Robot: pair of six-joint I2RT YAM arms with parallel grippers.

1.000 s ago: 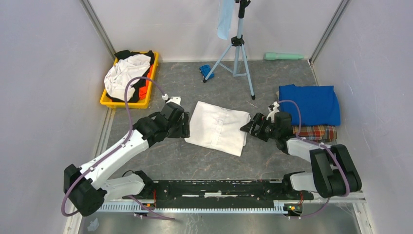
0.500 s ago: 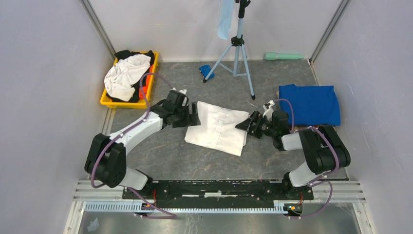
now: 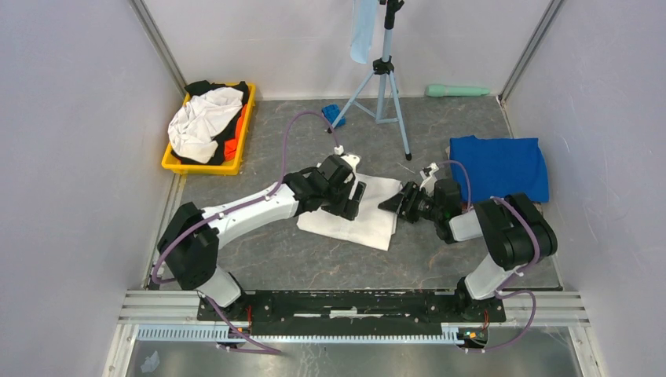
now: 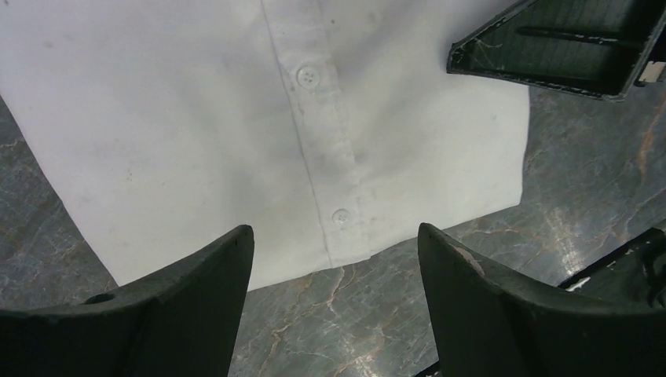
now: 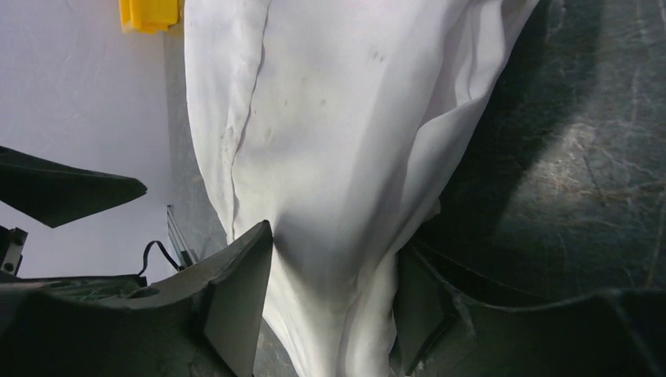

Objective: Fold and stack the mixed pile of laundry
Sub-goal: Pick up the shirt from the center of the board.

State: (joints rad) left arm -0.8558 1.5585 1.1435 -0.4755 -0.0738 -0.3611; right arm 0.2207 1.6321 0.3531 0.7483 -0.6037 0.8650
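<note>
A folded white button shirt (image 3: pixel 369 224) lies flat in the middle of the table. My left gripper (image 3: pixel 355 196) hovers over its middle, open and empty. In the left wrist view (image 4: pixel 334 236) the shirt's button placket (image 4: pixel 314 141) and near edge show between the fingers. My right gripper (image 3: pixel 393 206) is at the shirt's right edge. In the right wrist view (image 5: pixel 338 243) it is closing on a bunched fold of the white shirt (image 5: pixel 330 118). The remaining laundry pile (image 3: pixel 203 122), white, black and orange pieces, sits in a yellow bin (image 3: pixel 170 163). A folded royal-blue T-shirt (image 3: pixel 499 166) lies at the right.
A tripod (image 3: pixel 385 78) stands at the back centre with a pale-blue cloth (image 3: pixel 363 27) hanging by it. A small bright-blue object (image 3: pixel 331 114) lies near a tripod leg. A green cylinder (image 3: pixel 457 90) lies along the back wall. Walls close in on both sides.
My left gripper has moved right, from the shirt's left edge to over its middle. The right gripper has stayed at the shirt's right edge while its arm folded in closer.
</note>
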